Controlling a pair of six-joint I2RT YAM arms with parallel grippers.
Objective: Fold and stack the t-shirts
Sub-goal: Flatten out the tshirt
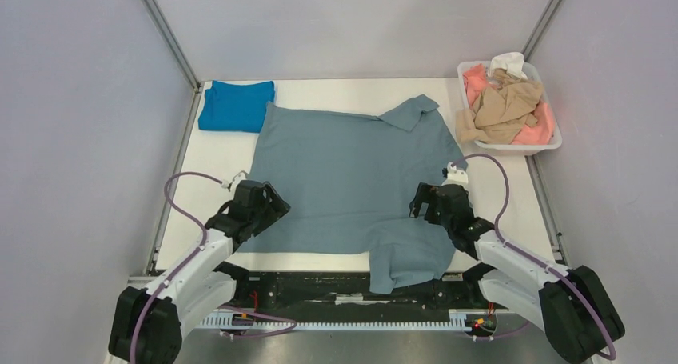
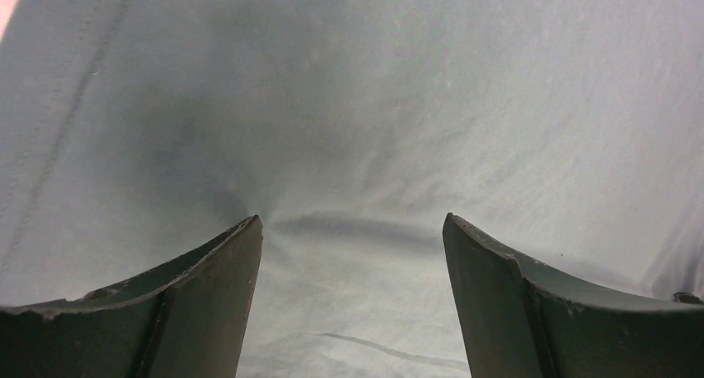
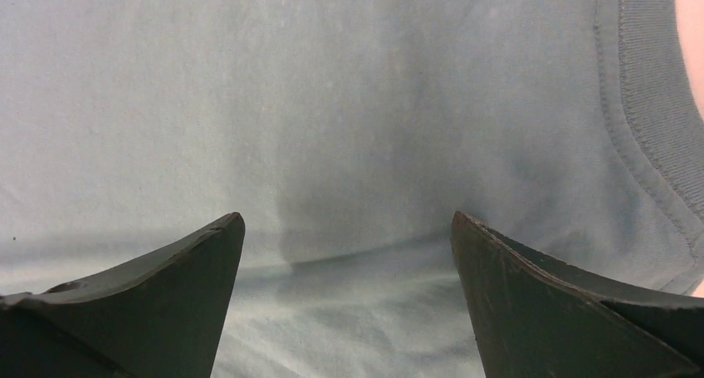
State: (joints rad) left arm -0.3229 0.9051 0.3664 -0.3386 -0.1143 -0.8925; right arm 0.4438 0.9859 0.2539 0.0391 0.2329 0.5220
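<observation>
A dusty grey-blue t-shirt (image 1: 352, 172) lies spread over the middle of the table, one sleeve hanging over the near edge. A folded bright blue t-shirt (image 1: 236, 106) sits at the far left. My left gripper (image 1: 268, 198) is open and pressed down on the grey-blue shirt's left part; the cloth (image 2: 349, 129) fills the left wrist view and puckers at the left fingertip (image 2: 249, 228). My right gripper (image 1: 422, 200) is open on the shirt's right part, near its collar ribbing (image 3: 647, 87), with cloth (image 3: 332, 104) between the fingers.
A white plastic tub (image 1: 524, 146) at the far right holds crumpled tan (image 1: 502, 108), salmon-pink (image 1: 476, 82) and white (image 1: 508, 62) shirts. Grey walls and metal frame posts (image 1: 164, 28) close in the table on three sides.
</observation>
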